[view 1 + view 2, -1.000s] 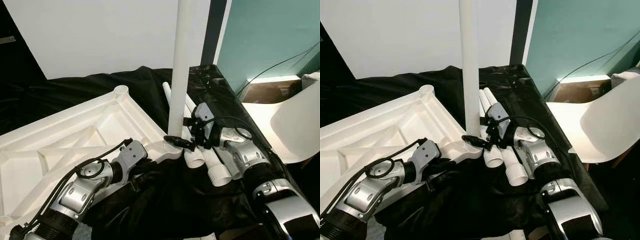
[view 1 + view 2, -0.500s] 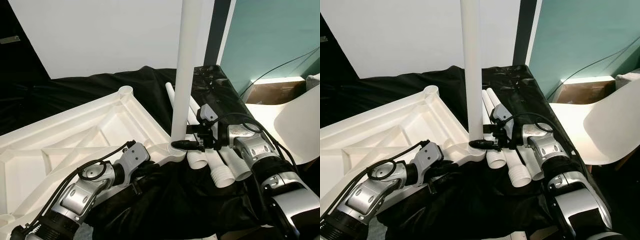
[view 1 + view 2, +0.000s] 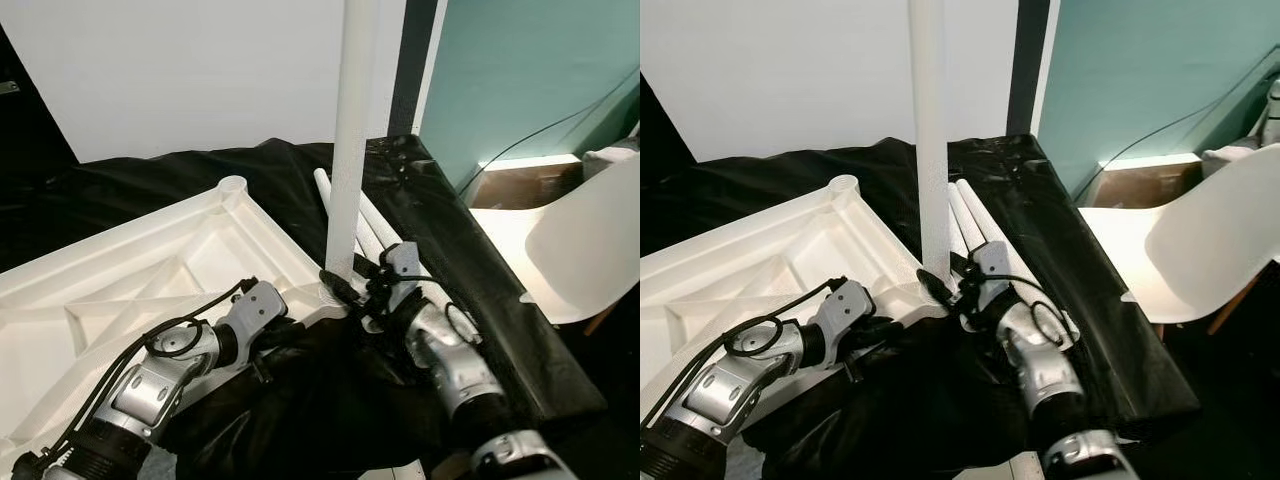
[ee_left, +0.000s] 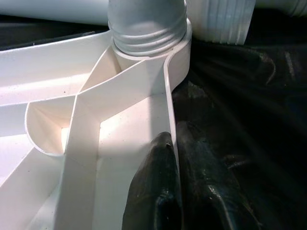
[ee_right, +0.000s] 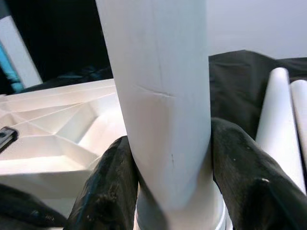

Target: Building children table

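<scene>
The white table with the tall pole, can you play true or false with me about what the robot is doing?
1. The right gripper is clamped around the upright table leg. True.
2. The tabletop lies right side up. False: it is upside down, its ribbed underside showing.
3. The left gripper pinches the tabletop's edge near the corner socket. True.
4. The spare legs stand upright too. False: they lie flat on the black cloth beside the tabletop.
5. A white chair stands on the robot's left. False: it is on its right.
</scene>
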{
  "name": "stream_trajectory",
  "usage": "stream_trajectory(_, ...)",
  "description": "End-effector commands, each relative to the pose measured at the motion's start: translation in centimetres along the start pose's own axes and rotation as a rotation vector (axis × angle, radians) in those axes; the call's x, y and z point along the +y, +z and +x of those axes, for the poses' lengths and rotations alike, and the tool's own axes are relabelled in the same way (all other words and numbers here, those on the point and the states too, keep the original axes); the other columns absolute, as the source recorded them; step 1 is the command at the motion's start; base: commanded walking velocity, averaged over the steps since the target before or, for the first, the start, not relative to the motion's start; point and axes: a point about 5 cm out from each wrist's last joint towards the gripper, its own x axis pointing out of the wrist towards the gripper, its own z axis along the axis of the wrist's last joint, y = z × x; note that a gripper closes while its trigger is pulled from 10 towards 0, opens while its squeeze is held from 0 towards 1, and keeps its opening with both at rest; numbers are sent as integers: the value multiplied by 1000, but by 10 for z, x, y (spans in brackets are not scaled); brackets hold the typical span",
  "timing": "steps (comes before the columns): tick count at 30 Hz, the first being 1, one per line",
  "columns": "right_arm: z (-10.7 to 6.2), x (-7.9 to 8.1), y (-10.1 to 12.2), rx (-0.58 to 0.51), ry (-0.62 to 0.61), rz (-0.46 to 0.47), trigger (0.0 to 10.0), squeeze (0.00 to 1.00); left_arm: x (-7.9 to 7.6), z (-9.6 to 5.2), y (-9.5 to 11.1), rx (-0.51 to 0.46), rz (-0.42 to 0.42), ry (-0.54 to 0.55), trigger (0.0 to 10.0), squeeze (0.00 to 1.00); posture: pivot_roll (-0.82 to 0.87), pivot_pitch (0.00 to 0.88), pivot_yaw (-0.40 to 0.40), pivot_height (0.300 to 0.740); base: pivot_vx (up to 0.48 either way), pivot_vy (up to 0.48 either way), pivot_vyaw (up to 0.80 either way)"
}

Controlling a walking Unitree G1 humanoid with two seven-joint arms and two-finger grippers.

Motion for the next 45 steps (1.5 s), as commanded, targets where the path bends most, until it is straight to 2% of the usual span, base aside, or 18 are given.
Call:
stream_trajectory(1,8,-17,24,-112,-159,-24,0,0,-27,12,-11,32,-28,-182,10000,0,62,0,5,740,0,0,0)
stream_trajectory(4,8,-18,26,-111,-182,-36,0,0,-27,12,-11,31,-28,-181,10000,0,62,0,5,740,0,0,0)
stream_trajectory(7,10,-11,23,-79,-172,-45,0,0,-28,11,-11,31,-29,-179,10000,0,68,0,2,740,0,0,0)
stream_trajectory(8,11,-8,22,-66,-160,-48,980,0,-28,11,-11,30,-30,-178,10000,0,68,0,2,740,0,0,0)
stream_trajectory(12,11,-5,20,-55,-155,-52,980,0,-28,11,-11,30,-31,-178,10000,0,68,0,2,740,0,0,0)
stream_trajectory(13,13,-2,19,-45,-120,-50,10000,4,-28,11,-11,30,-32,-178,10000,0,67,0,0,740,0,0,0)
stream_trajectory(14,14,-1,19,-40,-89,-43,10000,1000,-28,11,-11,30,-33,-178,10000,0,66,0,-1,740,0,0,0)
stream_trajectory(19,17,1,18,11,40,-37,10000,1000,-28,12,-11,28,-35,-179,10000,0,61,0,0,740,0,0,0)
stream_trajectory(20,17,0,17,36,97,-38,10000,0,-29,12,-11,27,-35,-181,10000,0,59,0,1,740,0,0,0)
stream_trajectory(23,16,-9,19,77,187,-52,10000,0,-29,13,-11,27,-37,-185,10000,0,58,0,2,740,0,0,0)
stream_trajectory(27,15,-16,21,105,238,-69,10000,0,-29,13,-12,28,-37,-187,10000,0,56,0,5,740,0,0,0)
stream_trajectory(30,12,-24,23,176,384,-118,10000,0,-29,13,-12,31,-35,-191,10000,0,51,0,11,740,0,0,0)
stream_trajectory(34,12,-30,24,209,439,-137,10000,0,-28,13,-11,31,-33,-192,10000,0,52,0,12,740,0,0,0)
stream_trajectory(35,12,-33,25,212,452,-148,5098,0,-28,13,-11,32,-33,-192,10000,0,52,0,12,740,0,0,0)
stream_trajectory(36,12,-33,25,212,452,-148,5098,0,-28,13,-11,32,-33,-192,10000,0,52,0,12,740,0,0,0)
stream_trajectory(37,12,-35,26,216,470,-151,0,0,-29,13,-12,32,-33,-192,10000,0,54,0,12,740,0,0,0)
stream_trajectory(41,11,-38,27,248,540,-176,0,0,-29,11,-12,35,-33,-189,10000,0,60,0,13,740,0,0,0)
stream_trajectory(45,10,-41,25,276,551,-178,0,0,-28,11,-13,36,-33,-188,10000,0,59,0,12,740,0,0,0)
